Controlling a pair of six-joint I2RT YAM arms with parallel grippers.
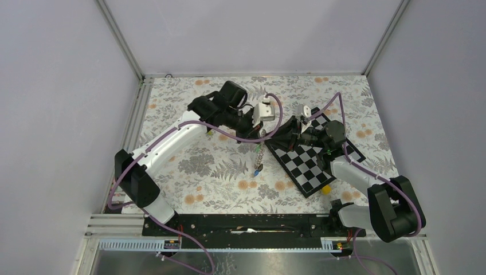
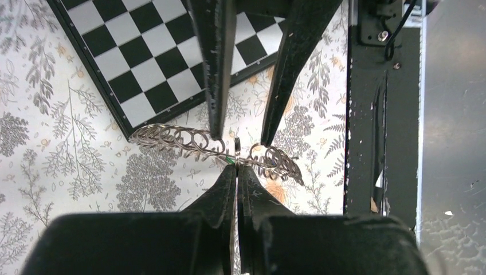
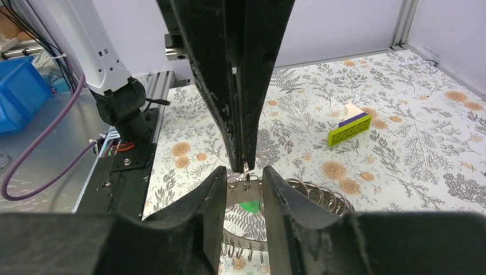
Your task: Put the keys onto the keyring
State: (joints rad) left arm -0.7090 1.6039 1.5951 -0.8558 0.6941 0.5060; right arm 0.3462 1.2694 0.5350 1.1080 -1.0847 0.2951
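The keyring (image 1: 259, 153) is a silver chain of rings that hangs as a strand from my left gripper (image 1: 262, 135). A blue key (image 1: 256, 172) dangles at its lower end and a green key (image 1: 261, 167) sits near its top. The black-brown key is just above the blue key. In the left wrist view my left gripper (image 2: 236, 167) is shut on the keyring (image 2: 172, 137). My right gripper (image 2: 240, 137) is open, with a finger on each side of the pinched spot. In the right wrist view my right gripper (image 3: 243, 175) straddles the keyring (image 3: 321, 195), with the green key (image 3: 249, 205) just below.
The checkerboard (image 1: 315, 163) lies under the right arm, and it also shows in the left wrist view (image 2: 143, 57). A small yellow block (image 1: 326, 189) sits by its near corner. A yellow-green brick (image 3: 348, 130) lies on the floral cloth. The black base rail (image 1: 246, 222) runs along the near edge.
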